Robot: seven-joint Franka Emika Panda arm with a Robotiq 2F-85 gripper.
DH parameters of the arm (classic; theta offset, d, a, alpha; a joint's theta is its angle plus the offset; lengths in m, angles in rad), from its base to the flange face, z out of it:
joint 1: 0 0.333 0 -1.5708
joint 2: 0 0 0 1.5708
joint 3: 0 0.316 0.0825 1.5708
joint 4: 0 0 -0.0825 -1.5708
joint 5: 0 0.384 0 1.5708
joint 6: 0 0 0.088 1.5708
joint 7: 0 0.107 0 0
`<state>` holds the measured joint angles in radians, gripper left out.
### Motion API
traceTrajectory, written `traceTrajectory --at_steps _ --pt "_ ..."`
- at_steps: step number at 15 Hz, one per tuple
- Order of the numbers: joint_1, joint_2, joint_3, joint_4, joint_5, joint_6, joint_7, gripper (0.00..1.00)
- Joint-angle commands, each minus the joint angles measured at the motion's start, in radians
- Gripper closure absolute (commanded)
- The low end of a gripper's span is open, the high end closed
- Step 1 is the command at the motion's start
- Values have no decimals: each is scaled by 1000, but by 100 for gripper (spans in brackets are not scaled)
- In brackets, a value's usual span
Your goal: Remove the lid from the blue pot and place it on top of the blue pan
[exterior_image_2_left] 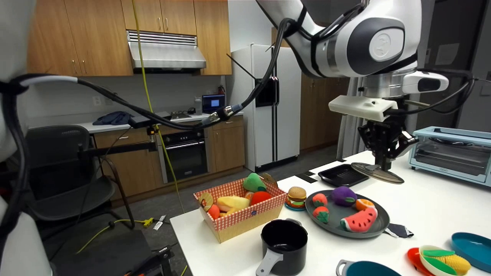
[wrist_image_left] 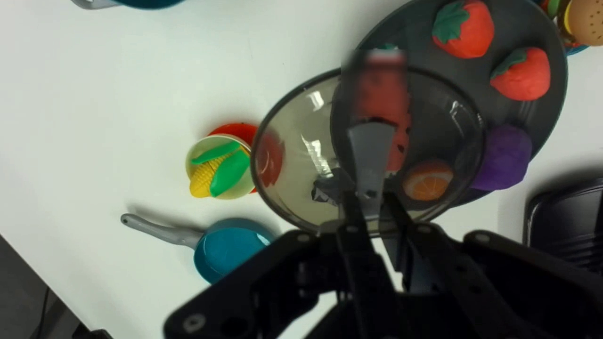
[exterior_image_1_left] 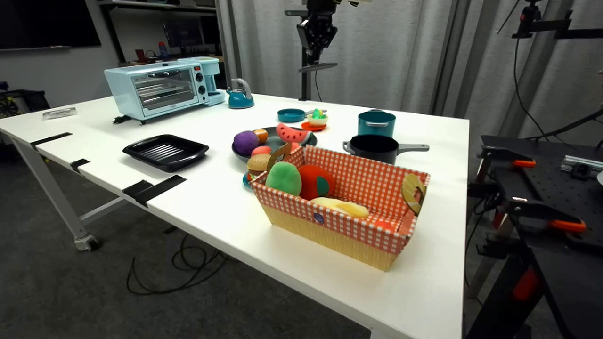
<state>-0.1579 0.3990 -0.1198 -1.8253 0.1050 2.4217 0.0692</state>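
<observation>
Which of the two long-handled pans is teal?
The shallow pan, near the toy corn. The other, the saucepan next to the checked basket, is black and much deeper.

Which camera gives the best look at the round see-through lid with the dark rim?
The wrist view: it sees the round see-through lid from above, a broad oval with most of its dark rim visible, though the end effector covers part. In both exterior views it appears as a thin, foreshortened disc beneath the end effector.
</observation>
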Motion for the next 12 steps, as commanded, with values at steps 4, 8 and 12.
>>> traceTrajectory --at_steps 4,8,12 --pt "-40 145 -23 201 29 -23 71 96" --pt "-66 208 -46 290 30 -23 120 96" --pt "-84 289 -62 416 25 -25 165 96"
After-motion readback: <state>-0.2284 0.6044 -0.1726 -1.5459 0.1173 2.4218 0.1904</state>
